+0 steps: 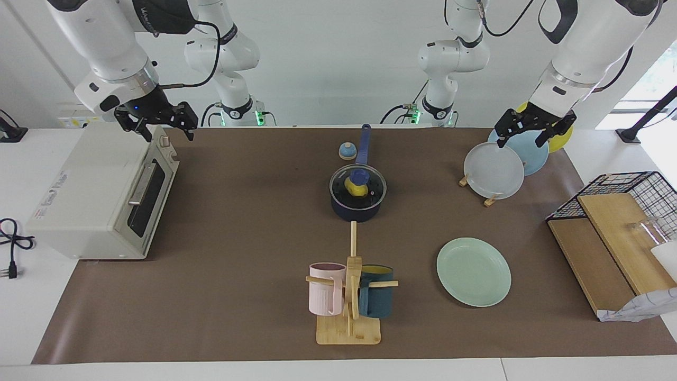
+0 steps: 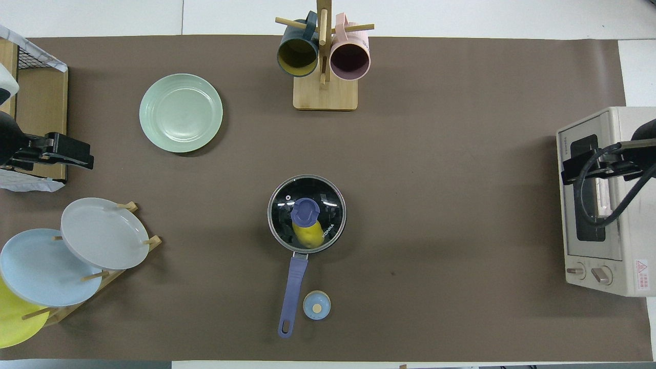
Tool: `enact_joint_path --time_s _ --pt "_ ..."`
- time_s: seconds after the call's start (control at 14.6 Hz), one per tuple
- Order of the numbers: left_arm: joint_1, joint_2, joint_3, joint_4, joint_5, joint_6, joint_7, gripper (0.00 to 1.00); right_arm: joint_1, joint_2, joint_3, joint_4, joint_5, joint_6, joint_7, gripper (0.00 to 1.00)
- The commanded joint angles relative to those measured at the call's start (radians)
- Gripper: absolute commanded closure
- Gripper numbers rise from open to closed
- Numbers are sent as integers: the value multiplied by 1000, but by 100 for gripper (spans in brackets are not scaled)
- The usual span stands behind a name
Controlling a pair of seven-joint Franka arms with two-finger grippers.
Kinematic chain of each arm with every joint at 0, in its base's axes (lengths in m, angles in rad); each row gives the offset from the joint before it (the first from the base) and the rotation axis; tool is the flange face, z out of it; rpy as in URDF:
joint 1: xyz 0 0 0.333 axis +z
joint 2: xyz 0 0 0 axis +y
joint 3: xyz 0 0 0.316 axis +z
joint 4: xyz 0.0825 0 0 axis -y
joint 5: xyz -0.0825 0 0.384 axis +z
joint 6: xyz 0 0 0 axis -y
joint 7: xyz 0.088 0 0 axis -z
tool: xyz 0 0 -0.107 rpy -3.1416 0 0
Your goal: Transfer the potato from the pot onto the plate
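Observation:
The navy pot (image 1: pixel 357 212) stands mid-table, its blue handle (image 2: pixel 294 287) pointing toward the robots. A glass lid with a blue knob (image 1: pixel 358 175) covers it. The yellow potato (image 1: pixel 354 187) lies inside and shows through the lid, also in the overhead view (image 2: pixel 309 236). The mint-green plate (image 1: pixel 473 271) lies bare, farther from the robots than the pot and toward the left arm's end; it also shows in the overhead view (image 2: pixel 181 113). My left gripper (image 1: pixel 521 140) hangs open near the plate rack. My right gripper (image 1: pixel 168 133) hangs open over the toaster oven.
A toaster oven (image 1: pixel 100 196) stands at the right arm's end. A mug tree (image 1: pixel 351 296) holds a pink and a teal mug. A rack holds a grey-white plate (image 1: pixel 493 170), a light blue one and a yellow one. A small blue bell (image 1: pixel 347 151) sits beside the handle. A wire basket (image 1: pixel 634 196) with wooden boards stands at the left arm's end.

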Motion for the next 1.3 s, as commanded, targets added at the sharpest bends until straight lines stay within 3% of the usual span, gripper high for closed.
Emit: enact_joint_path --time_s 0.0,0.75,0.96,1.23 --pt "2 -12 2 -4 11 -15 3 0 -1 -3 1 -7 4 16 -10 0" --pt "0 -12 2 -4 11 -15 3 0 8 -5 17 -2 20 34 -18 0" --pt "0 -12 2 -4 11 -15 3 0 75 1 44 5 59 59 -1 0" --pt "0 -12 2 -4 11 -15 3 0 236 113 81 161 89 21 245 0"
